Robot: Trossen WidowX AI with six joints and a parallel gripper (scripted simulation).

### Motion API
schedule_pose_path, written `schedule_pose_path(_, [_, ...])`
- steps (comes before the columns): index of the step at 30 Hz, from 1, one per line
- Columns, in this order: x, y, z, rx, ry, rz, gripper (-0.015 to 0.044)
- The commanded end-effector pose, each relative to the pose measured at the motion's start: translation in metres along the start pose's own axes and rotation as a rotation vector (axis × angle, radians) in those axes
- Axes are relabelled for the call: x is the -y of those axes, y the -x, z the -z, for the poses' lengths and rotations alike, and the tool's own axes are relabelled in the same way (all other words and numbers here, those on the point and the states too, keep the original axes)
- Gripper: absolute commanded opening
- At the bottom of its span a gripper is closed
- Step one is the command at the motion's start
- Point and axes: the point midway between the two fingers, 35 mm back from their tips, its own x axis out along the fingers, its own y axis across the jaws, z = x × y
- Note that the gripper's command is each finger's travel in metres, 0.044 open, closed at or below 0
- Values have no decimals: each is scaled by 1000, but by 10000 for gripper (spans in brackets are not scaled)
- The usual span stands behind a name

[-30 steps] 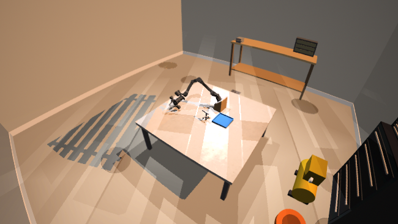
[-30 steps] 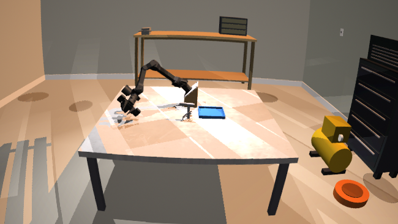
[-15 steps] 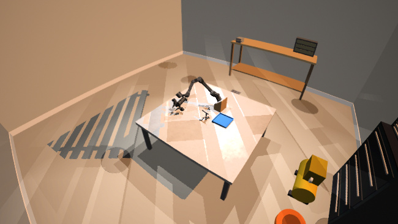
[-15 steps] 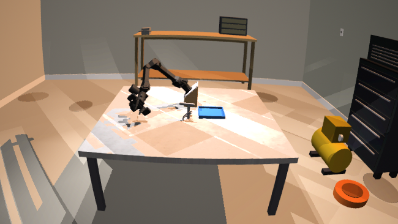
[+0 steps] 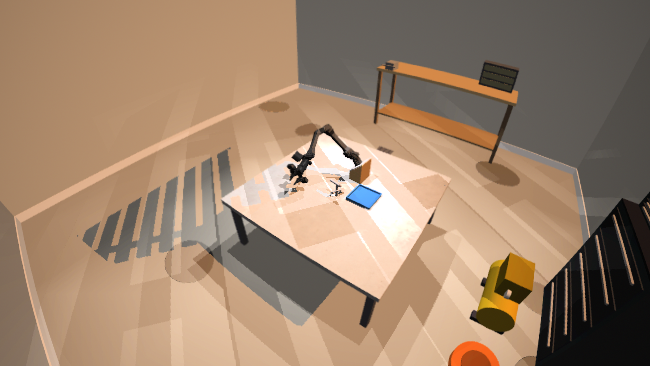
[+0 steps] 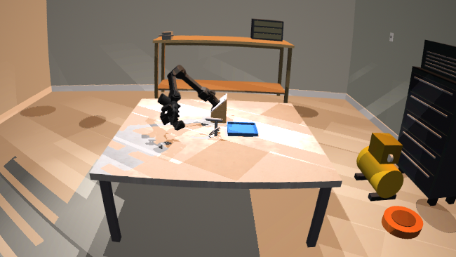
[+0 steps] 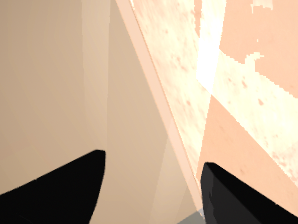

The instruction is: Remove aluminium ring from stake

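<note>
From left to right in the exterior view, the 1 gripper [image 5: 296, 177] [image 6: 172, 123] [image 7: 155, 158] hangs above the left part of the table [image 5: 340, 250] [image 6: 210, 158] [image 7: 250, 125], 2 fingers partly open with a gap between them. Next comes the 1 steel stake [image 5: 337, 189] [image 6: 216, 128], with the 1 ring [image 6: 214, 132] tilted at its foot under the cross-bar [image 6: 214, 119]; the top view leaves the ring too small to tell. The 1 blue tray [image 5: 363, 196] [image 6: 242, 129] sits right of the stake, then 1 yellow tank [image 5: 495, 310] [image 6: 372, 168] stands on the floor, and the exterior view alone shows 1 wall switch [image 6: 391, 36]. The top view shows 3 table legs, the exterior view 2. The wrist view shows both fingertips apart, beside the table edge.
</note>
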Motion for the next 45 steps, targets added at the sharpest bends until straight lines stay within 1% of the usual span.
schedule_pose_path(1, [7, -1, 23, -29, 55, 32, 200])
schedule_pose_path(10, [23, 0, 76, -98, 193, 96, 200])
schedule_pose_path(20, [43, 10, 132, -180, 369, 160, 200])
schedule_pose_path(36, [80, 39, 211, -315, 684, 238, 200])
schedule_pose_path(45, [92, 59, 242, -368, 751, 246, 200])
